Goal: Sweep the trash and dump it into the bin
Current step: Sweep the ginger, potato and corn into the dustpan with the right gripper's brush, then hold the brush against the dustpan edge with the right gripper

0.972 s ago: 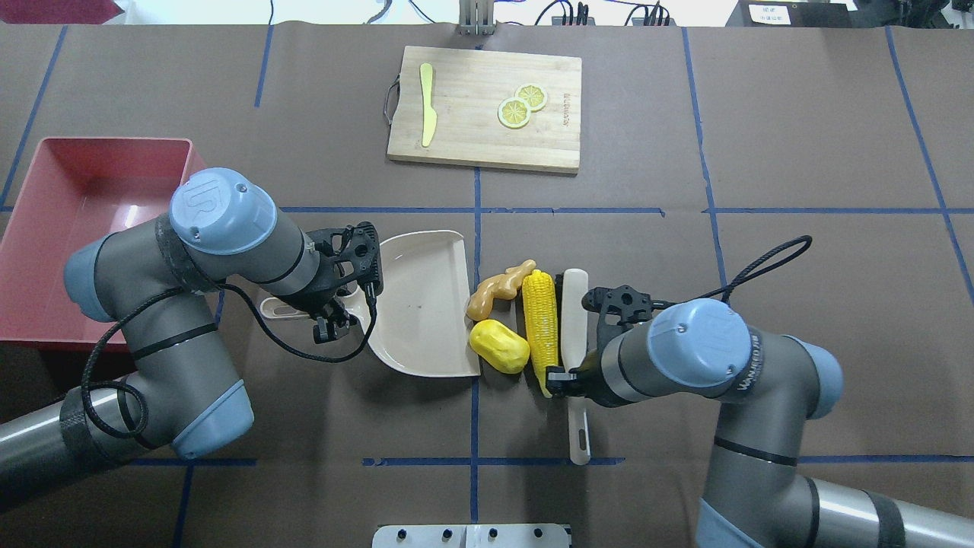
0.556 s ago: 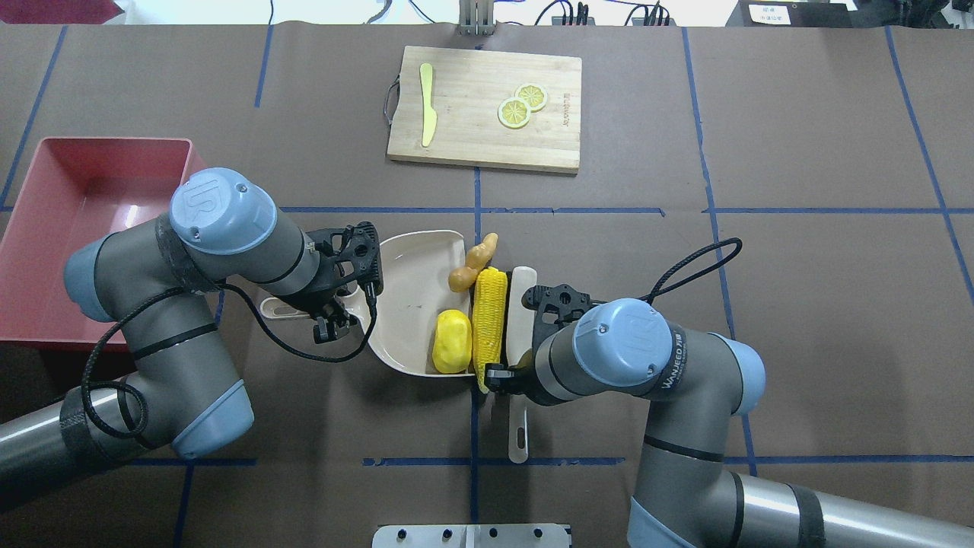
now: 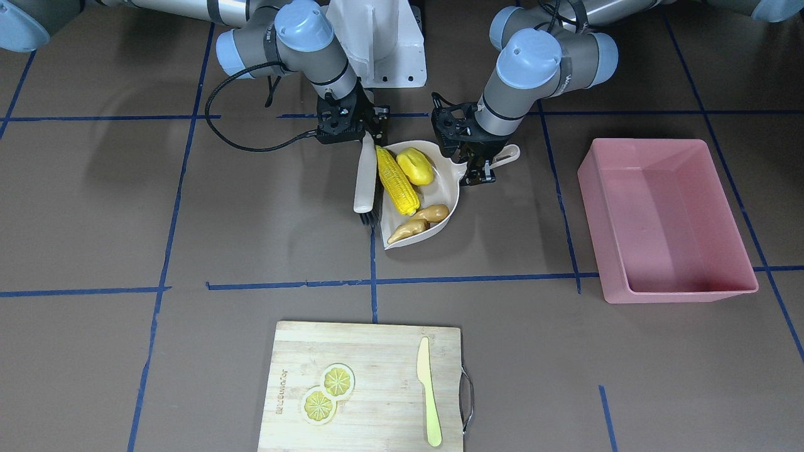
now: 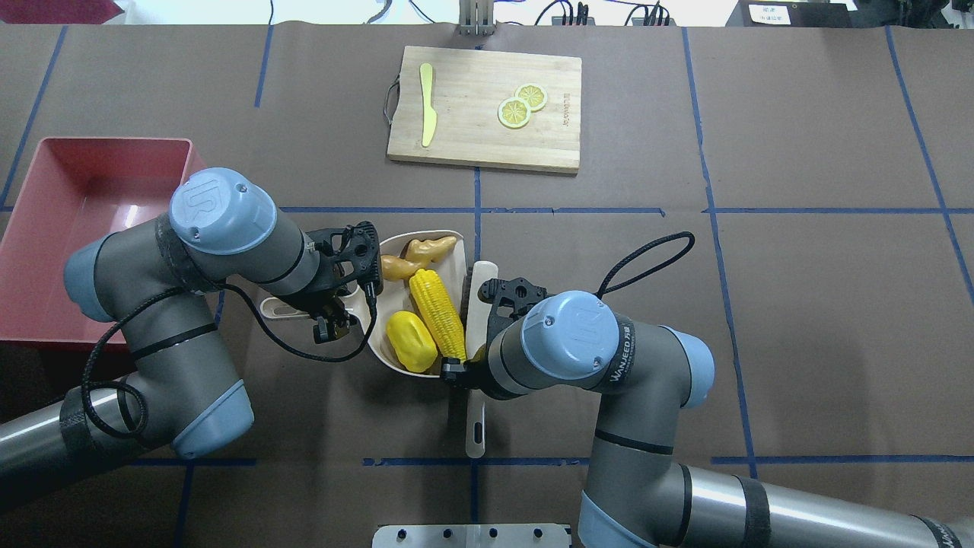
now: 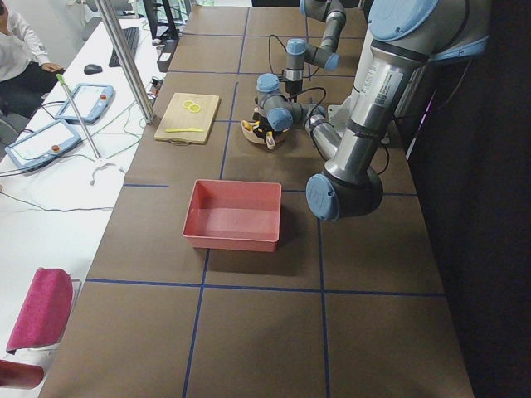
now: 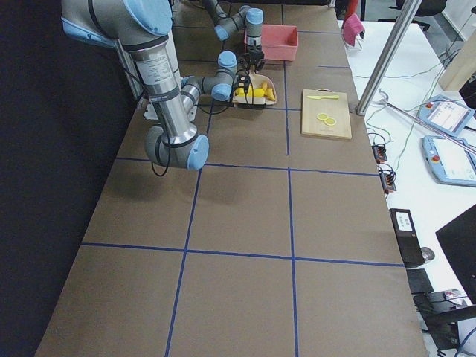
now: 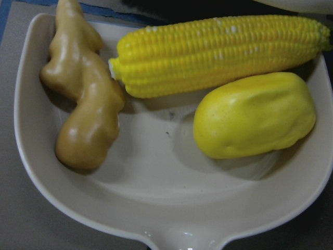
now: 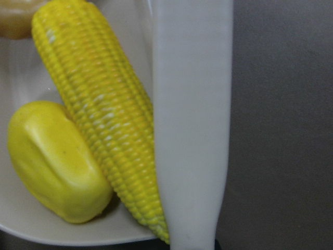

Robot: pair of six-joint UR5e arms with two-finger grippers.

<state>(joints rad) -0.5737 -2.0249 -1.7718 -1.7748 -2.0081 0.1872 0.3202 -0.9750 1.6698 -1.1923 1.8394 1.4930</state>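
- The large rectangular pink plastic tub [image 3: 669,220] stands well apart on my left with nothing in it, just as it was a second ago. No dumping has been done yet.
- The beige plastic dustpan with a handle [image 7: 156,187] lies flat on the counter where it lay before. My left fingers [image 3: 478,166] stay pinched on its handle and have not moved.
- The cream long-handled brush [image 4: 479,285] is pinched in my right fingers [image 3: 359,133] and has swept leftward. A second ago it stood short of the pan with the trash ahead of it; now it lies across the pan's mouth.
- The yellow toy corn cob [image 4: 437,316] was on the counter. It now rests in the pan along the mouth, touching the brush.
- The lumpy yellow oval toy vegetable [image 4: 411,341] has gone from the counter into the pan, just beside the corn.
- The knobbly tan toy ginger root [image 4: 418,255] has been pushed into the pan's far corner, by the corn's tip.
- I judge the sweep still under way. The next job is carrying the pan to the tub, mouth tipped up, because the corn sits close to the lip.
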